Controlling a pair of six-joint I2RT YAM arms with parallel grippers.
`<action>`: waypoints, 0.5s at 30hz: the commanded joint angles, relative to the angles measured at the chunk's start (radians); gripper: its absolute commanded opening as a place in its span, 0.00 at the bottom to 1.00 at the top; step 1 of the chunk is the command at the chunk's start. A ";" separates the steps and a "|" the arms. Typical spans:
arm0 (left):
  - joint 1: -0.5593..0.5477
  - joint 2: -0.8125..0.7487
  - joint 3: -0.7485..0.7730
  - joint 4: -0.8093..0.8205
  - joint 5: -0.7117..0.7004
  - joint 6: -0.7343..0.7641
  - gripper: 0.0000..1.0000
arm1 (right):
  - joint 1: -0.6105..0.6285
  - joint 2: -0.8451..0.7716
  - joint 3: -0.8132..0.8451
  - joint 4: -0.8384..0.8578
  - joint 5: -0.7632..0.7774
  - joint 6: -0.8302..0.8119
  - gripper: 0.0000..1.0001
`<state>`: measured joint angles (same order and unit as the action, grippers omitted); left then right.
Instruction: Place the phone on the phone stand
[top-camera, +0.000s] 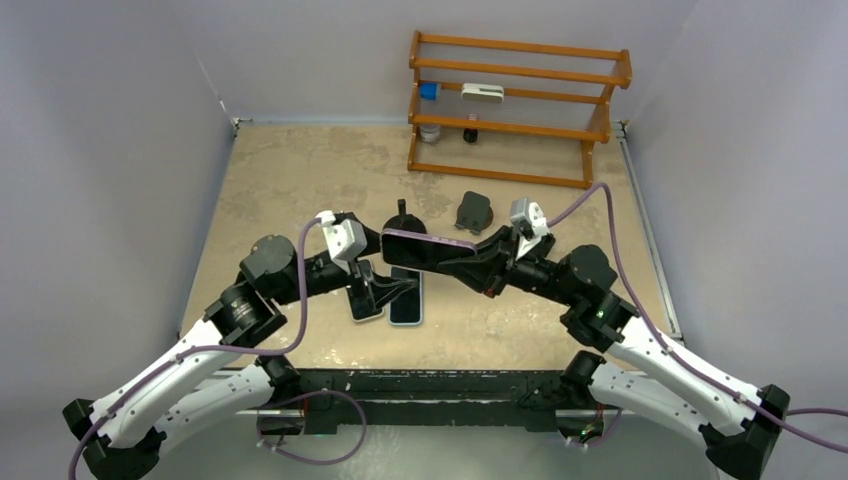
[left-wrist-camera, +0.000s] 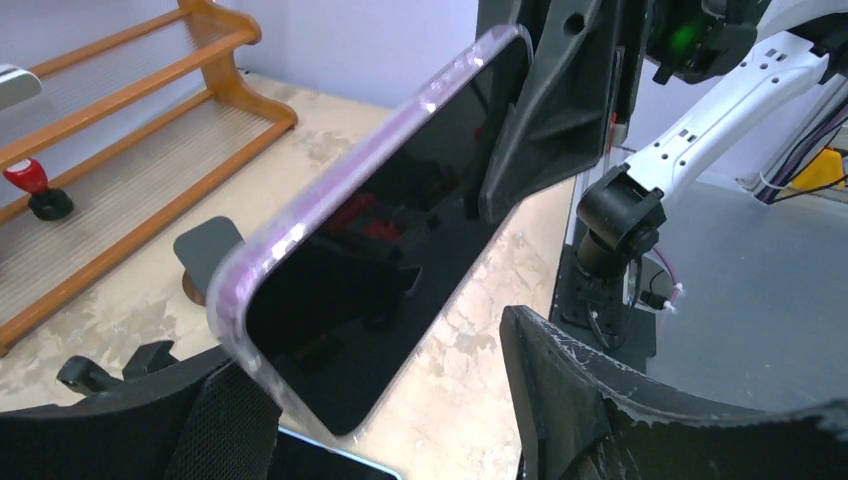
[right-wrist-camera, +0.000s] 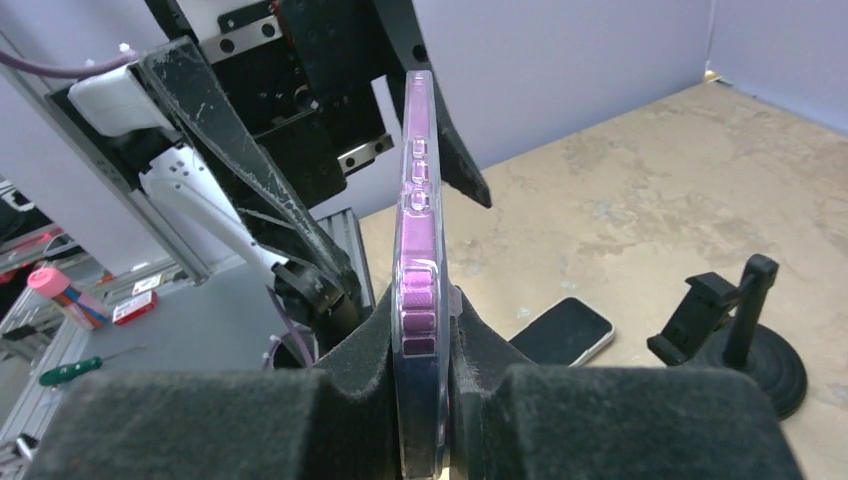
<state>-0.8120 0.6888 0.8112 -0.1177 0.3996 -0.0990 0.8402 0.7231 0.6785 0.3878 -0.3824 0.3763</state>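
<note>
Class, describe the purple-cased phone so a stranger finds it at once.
From the orange wooden rack at the table's far edge, come forward. The black phone in a clear purple case is clamped in the right gripper, in the air; two other phones lie flat.

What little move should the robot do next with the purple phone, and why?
Probably shut the left gripper on the phone. Its open fingers sit either side of the phone's free end, while the right gripper clamps the other end. That looks like a handover, with the phone stand standing empty close by.
</note>
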 joint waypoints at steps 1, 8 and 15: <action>0.000 0.018 0.017 0.163 0.080 -0.055 0.71 | -0.001 0.010 0.053 0.179 -0.070 0.022 0.00; 0.000 0.045 0.045 0.169 0.180 -0.041 0.39 | -0.001 0.014 0.038 0.202 -0.092 0.031 0.00; 0.000 0.056 0.041 0.148 0.302 -0.017 0.00 | -0.001 0.021 0.035 0.193 -0.111 0.024 0.00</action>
<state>-0.8192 0.7288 0.8341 0.0074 0.6750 -0.2001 0.8494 0.7387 0.6785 0.4961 -0.5827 0.3588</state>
